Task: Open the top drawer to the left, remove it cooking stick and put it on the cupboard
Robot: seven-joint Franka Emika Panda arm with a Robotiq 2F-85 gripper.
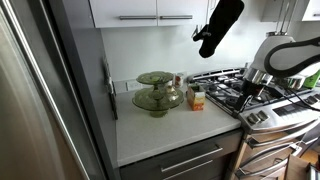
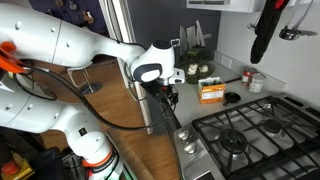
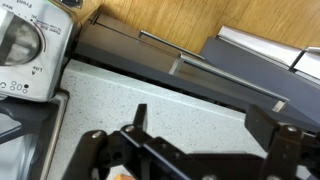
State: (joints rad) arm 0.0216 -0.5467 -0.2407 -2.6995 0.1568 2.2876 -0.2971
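Note:
The cupboard's white worktop [image 1: 170,125] runs between the fridge and the stove. It fills the middle of the wrist view [image 3: 150,90]. The top drawer [image 1: 190,160] sits under it, a dark front with a long silver bar handle [image 3: 165,42], and it looks shut. My gripper [image 3: 205,125] is open and empty. It hangs over the worktop's front edge next to the stove, as both exterior views show [image 1: 248,90] [image 2: 170,95]. The cooking stick is out of view.
Green glass dishes [image 1: 157,90] and an orange-white box [image 1: 196,97] [image 2: 210,92] stand on the worktop. The gas stove [image 2: 250,135] and its steel front [image 3: 30,50] are beside my gripper. A black oven mitt [image 1: 220,25] hangs above. A tall fridge [image 1: 40,100] bounds the far end.

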